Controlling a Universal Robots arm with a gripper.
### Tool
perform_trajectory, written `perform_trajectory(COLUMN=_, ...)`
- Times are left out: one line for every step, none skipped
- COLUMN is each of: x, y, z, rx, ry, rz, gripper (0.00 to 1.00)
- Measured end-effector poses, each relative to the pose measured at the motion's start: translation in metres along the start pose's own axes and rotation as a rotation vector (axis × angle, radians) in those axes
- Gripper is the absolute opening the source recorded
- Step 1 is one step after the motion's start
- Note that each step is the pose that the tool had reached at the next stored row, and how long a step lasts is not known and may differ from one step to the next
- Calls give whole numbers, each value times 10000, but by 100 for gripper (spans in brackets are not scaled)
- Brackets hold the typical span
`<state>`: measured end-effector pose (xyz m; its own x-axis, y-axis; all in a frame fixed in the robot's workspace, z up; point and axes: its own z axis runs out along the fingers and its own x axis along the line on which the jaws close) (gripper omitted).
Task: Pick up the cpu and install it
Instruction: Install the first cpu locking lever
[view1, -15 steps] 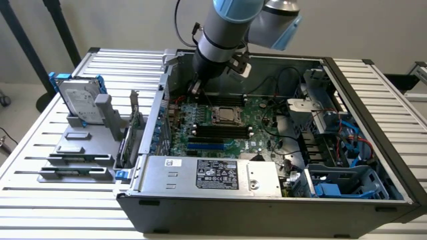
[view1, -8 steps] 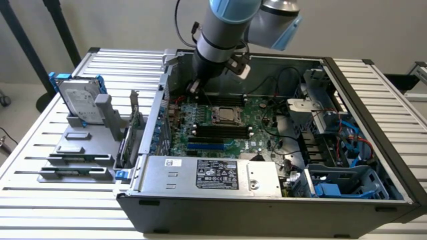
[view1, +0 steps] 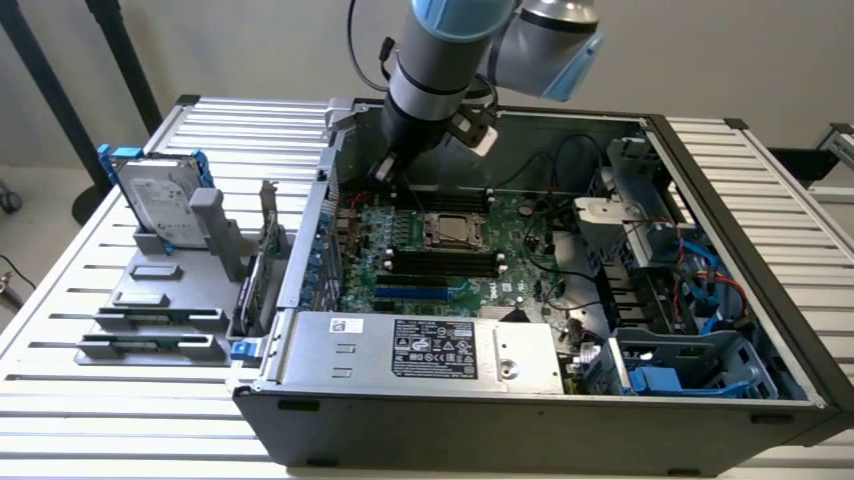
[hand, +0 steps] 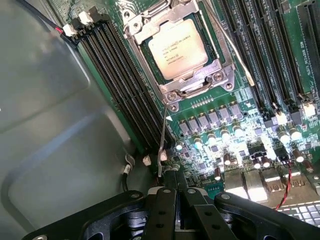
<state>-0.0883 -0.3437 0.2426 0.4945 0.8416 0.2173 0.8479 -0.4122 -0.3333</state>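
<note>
Arm (view1: 430, 75): silver-grey cylindrical links, light-blue joint caps (view1: 571, 68), black cable (view1: 356, 45) alongside. Gripper (hand: 175, 179): black metal linkage, round silver pivot screws, matte finish.

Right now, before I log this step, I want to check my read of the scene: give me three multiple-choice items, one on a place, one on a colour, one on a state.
1. Where is the cpu?
A) in the motherboard's socket
B) on the grey rack outside the case
C) in the gripper

2. What colour is the frame around the hard drive?
A) red
B) blue
C) yellow

3. How does the gripper stand?
A) wide open
B) shut on the cpu
C) shut, not holding the cpu

Answers: 1 A, its silver top lies inside the socket's metal frame; 2 B, blue edges flank the drive; 3 C, the jaws are together while the cpu lies apart in its socket.
</note>
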Motion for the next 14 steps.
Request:
perform_trajectory(x=-1, y=-2, z=-1, rx=-19, ry=29, rz=81, gripper=11)
perform_trajectory(x=0, y=-2, z=-2, rx=-42, ry=61, rz=176, gripper=11)
perform_trajectory(x=0, y=-2, z=-2, rx=-64, ry=94, rz=263, gripper=11)
perform_trajectory(x=0, y=-2, z=-2, rx=-87, ry=129, rz=358, gripper=11)
perform_trajectory(x=0, y=-2, z=-2, rx=-112, ry=163, rz=453, gripper=11)
perform_trajectory(x=0, y=-2, z=-2, rx=-137, ry=196, rz=544, gripper=11)
perform_trajectory(x=0, y=-2, z=-2, rx=-163, ry=228, rz=629, gripper=11)
perform_trajectory(x=0, y=-2, z=-2, rx=-192, ry=261, rz=709, gripper=11)
perform_trajectory(x=0, y=-3, z=-2, rx=-222, ry=293, rz=782, gripper=11)
perform_trajectory(x=0, y=-3, z=-5, rx=-253, ry=325, rz=845, gripper=11)
perform_trajectory(x=2, y=-5, z=-10, rx=-284, ry=352, rz=895, gripper=11)
perform_trajectory(x=3, y=-8, z=-16, rx=-318, ry=378, rz=938, gripper=11)
perform_trajectory(x=5, y=-10, z=-24, rx=-352, ry=398, rz=976, gripper=11)
perform_trajectory(x=7, y=-13, z=-30, rx=-386, ry=415, rz=1010, gripper=11)
